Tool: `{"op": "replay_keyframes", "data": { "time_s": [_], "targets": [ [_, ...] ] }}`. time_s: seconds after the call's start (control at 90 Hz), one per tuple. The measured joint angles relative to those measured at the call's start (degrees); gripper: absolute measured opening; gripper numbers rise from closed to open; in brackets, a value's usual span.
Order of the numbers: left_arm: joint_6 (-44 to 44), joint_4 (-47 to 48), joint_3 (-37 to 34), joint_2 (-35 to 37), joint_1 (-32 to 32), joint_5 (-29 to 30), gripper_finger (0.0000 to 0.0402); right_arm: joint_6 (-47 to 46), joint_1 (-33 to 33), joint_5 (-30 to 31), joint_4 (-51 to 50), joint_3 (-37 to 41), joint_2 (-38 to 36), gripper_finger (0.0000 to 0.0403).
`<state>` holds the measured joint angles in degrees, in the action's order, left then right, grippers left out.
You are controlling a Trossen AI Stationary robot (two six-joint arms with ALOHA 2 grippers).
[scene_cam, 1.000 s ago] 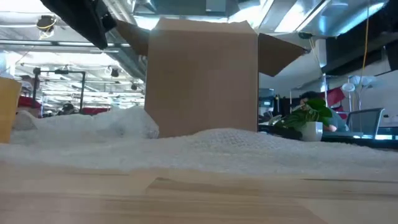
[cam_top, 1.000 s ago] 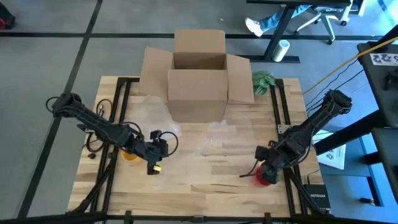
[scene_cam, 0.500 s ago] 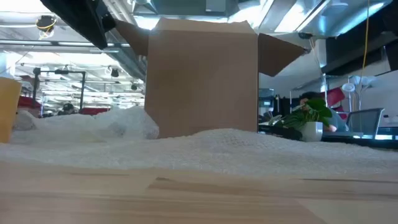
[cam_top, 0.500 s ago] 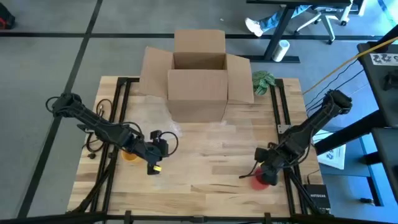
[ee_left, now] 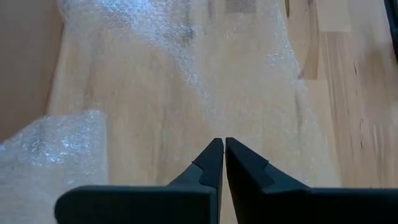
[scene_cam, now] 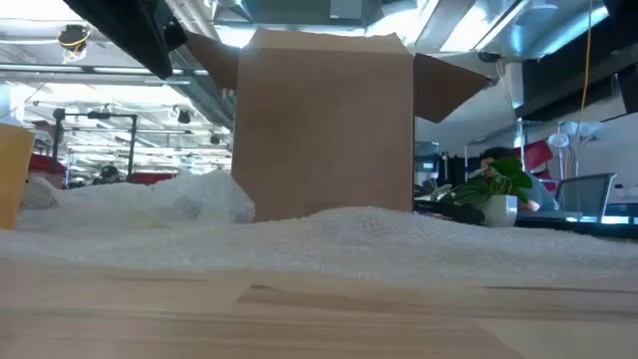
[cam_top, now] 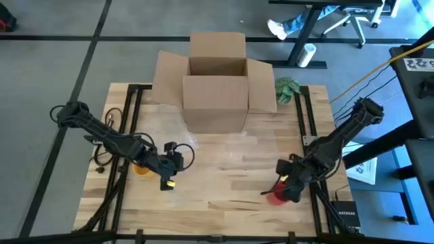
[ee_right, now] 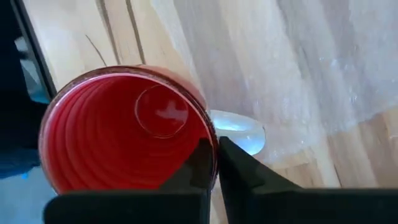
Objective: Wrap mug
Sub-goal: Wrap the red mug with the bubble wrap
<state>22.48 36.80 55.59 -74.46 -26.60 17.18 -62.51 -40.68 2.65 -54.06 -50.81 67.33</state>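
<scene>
my right gripper pinching red mug rim, right of cardboard box | my left gripper pressed together over bubble wrap, left of box

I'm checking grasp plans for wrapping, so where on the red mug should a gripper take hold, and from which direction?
Grip the red mug by its rim wall from above, one finger inside and one outside. It stands upright with its mouth open upward, and the right gripper is pinched on that rim beside the handle, which probably suits it.
</scene>
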Motion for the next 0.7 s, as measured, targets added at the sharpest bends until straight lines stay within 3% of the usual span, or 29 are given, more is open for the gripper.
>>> {"op": "replay_keyframes", "data": {
  "time_s": [0.189,0.356,0.7],
  "targets": [
    [-0.38,0.05,0.0,0.0,0.07,0.23,0.0,8.92,8.51,1.69,2.06,-2.23,1.85,0.0],
    [-0.36,0.84,0.0,0.0,0.12,0.44,0.0,21.97,17.17,-0.24,2.04,-8.7,8.98,0.0],
    [0.96,4.17,-0.12,0.0,0.12,1.76,0.0,46.19,27.64,-3.38,-8.35,-36.7,33.94,0.0]
  ]
}}
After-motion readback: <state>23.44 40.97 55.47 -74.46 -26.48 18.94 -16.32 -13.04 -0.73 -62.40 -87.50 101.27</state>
